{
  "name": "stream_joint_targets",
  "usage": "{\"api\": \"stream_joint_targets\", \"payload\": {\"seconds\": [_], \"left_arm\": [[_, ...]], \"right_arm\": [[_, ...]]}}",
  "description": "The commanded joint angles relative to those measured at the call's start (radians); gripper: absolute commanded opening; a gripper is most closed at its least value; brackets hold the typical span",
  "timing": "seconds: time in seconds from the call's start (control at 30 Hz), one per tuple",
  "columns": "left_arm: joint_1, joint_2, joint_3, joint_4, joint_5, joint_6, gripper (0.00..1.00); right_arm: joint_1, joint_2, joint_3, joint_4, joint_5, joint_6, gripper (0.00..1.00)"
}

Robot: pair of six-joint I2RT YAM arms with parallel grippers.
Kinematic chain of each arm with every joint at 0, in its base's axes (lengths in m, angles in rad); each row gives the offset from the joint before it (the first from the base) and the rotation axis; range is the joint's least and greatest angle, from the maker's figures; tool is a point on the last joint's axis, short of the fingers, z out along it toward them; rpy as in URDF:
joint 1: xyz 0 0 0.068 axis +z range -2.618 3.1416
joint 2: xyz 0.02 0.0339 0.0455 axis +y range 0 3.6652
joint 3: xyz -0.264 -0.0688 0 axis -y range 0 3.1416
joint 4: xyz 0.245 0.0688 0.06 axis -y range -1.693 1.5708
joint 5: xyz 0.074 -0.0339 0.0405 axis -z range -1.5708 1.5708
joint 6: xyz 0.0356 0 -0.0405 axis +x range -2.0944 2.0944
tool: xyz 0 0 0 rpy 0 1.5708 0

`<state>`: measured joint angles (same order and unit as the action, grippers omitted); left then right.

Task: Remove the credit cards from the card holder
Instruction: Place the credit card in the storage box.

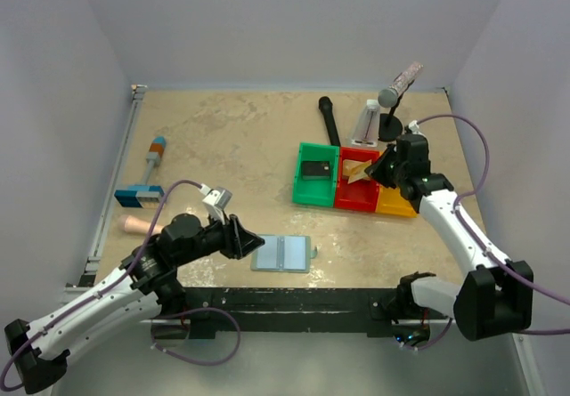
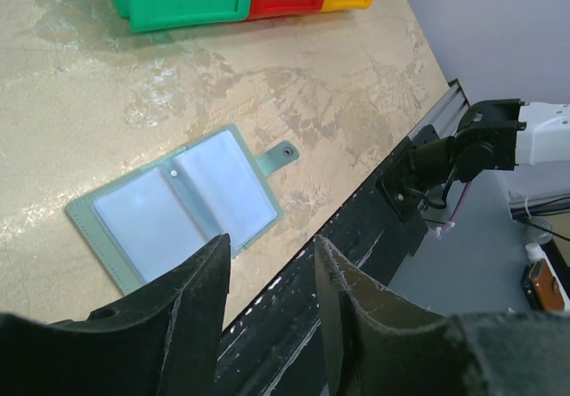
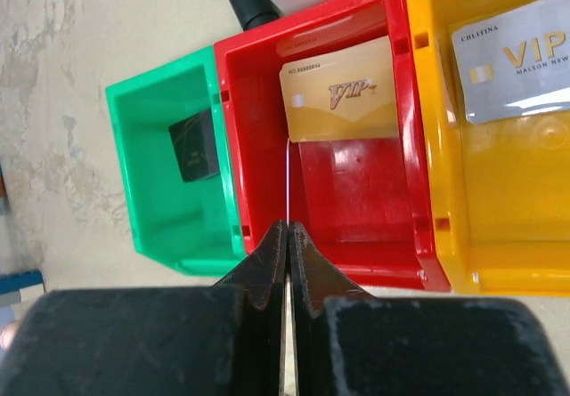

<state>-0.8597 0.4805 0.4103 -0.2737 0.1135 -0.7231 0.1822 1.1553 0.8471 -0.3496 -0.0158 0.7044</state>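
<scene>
Red, green and yellow bins stand in a row on the counter (image 1: pixel 223 138): the red bin (image 1: pixel 356 202) in the middle, the green bin (image 1: pixel 312 197) touching its left side, the yellow bin (image 1: pixel 396 206) touching its right. A tan-gold card (image 3: pixel 338 102) leans against the far wall inside the red bin. A dark card (image 3: pixel 191 147) lies in the green bin to its left, and a silvery card (image 3: pixel 512 58) rests in the yellow bin to its right. The right end effector (image 3: pixel 288 231) hangs over the red bin with its jaws clenched together. A thin pale line runs from between its tips up to the tan-gold card's lower corner, and I cannot tell what that line is. The card holder (image 1: pixel 283 254) lies opened flat on the counter, left of the red bin and nearer the arm bases, close to the counter's near edge. Both its panels face up, and its small snap tab (image 2: pixel 283 152) sticks out on the side toward the red bin. The left end effector (image 1: pixel 242 238) hovers just beside the card holder's left edge, farther from the red bin than the holder is. Its fingers (image 2: pixel 200 298) are spread apart, released and gripping nothing. A blue-and-orange tool (image 1: pixel 147 178) lies well to the left of the red bin, near the counter's left edge.
</scene>
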Motion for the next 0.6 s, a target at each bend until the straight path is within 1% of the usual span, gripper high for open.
{"api": "stream_joint_targets", "payload": {"seconds": [0.0, 0.37, 0.4, 0.57], "left_arm": [[0.004, -0.003, -0.018, 0.076, 0.035, -0.013, 0.47], [0.004, 0.038, -0.027, 0.110, 0.041, -0.016, 0.47], [0.004, 0.044, -0.028, 0.113, 0.040, -0.016, 0.47], [0.004, 0.079, -0.027, 0.134, 0.058, -0.013, 0.47]], "right_arm": [[-0.013, 0.055, 0.056, 0.112, 0.027, 0.020, 0.00], [-0.044, 0.204, 0.109, 0.169, 0.019, 0.014, 0.00], [-0.049, 0.211, 0.112, 0.170, -0.004, 0.012, 0.00], [-0.061, 0.244, 0.125, 0.170, -0.016, 0.003, 0.00]]}}
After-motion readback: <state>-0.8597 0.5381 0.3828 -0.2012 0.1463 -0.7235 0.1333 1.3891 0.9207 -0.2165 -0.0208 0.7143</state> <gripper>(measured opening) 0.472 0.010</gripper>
